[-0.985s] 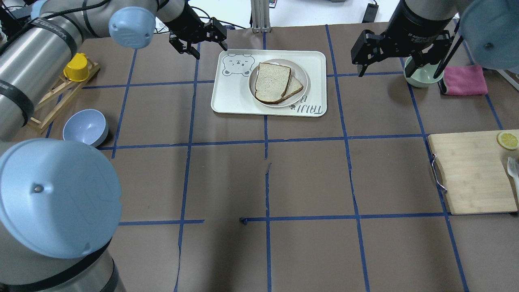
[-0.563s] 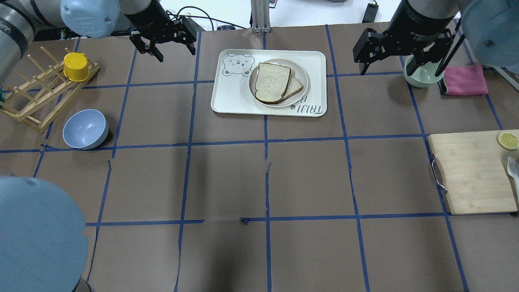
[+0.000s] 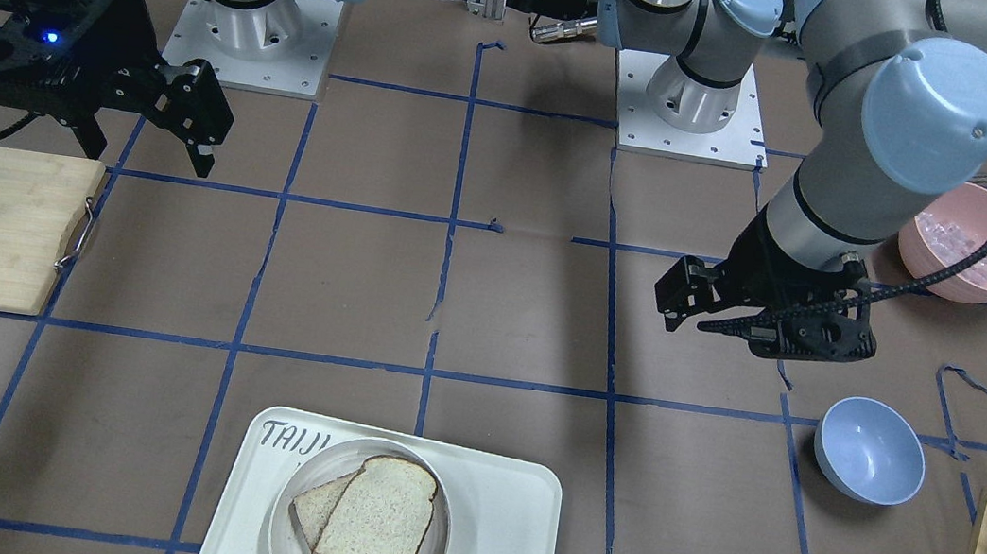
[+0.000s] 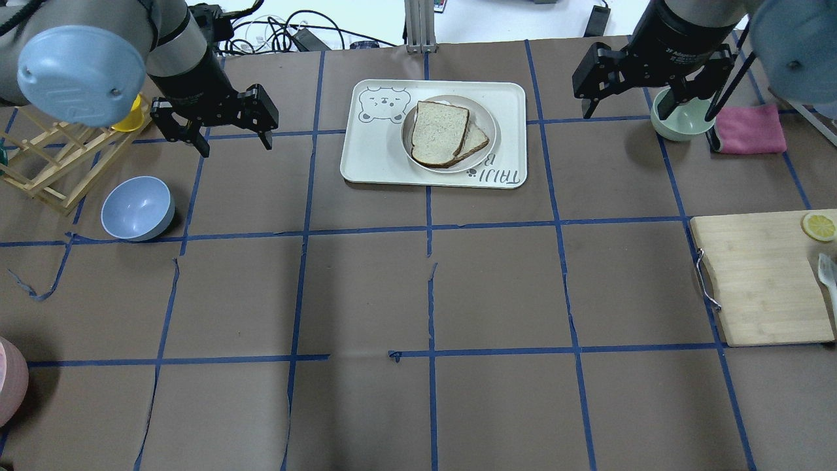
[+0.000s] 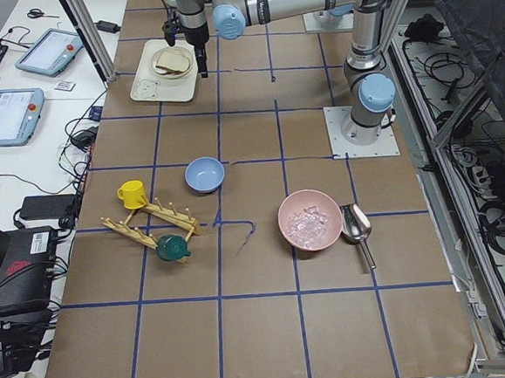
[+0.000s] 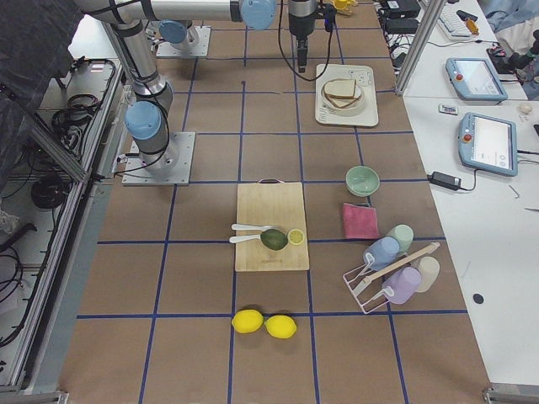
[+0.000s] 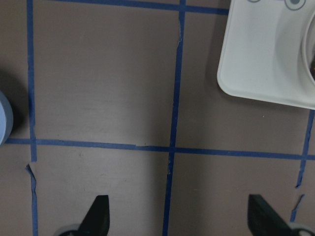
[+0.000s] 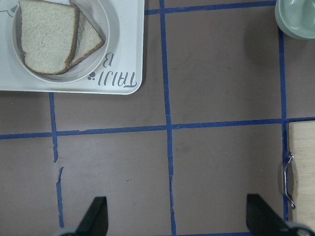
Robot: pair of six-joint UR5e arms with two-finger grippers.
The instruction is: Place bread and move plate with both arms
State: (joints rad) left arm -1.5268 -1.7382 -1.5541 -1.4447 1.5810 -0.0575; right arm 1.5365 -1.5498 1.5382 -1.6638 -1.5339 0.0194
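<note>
The bread [image 4: 439,133], a speckled slice with a dark crust, lies on top of a second slice [image 4: 477,140] on the round white plate [image 4: 488,121]. The plate stands on the white tray [image 4: 379,157] at the back middle. It also shows in the front view [image 3: 378,519] and the right wrist view [image 8: 47,34]. My left gripper [image 4: 234,145] is open and empty, hovering over bare table left of the tray. My right gripper [image 4: 644,118] is open and empty, hovering right of the tray near the green bowl [image 4: 680,121].
A blue bowl [image 4: 137,208] and a wooden rack [image 4: 46,163] with a yellow cup stand at the left. A pink cloth [image 4: 749,129] and a cutting board [image 4: 762,278] with a lemon slice are at the right. A pink bowl of ice [image 3: 970,244] stands near the left arm's base.
My left gripper has swung away from the tray's far left corner, leftwards and towards the robot, staying open. The right gripper has barely moved. Bread and plate have not moved.
</note>
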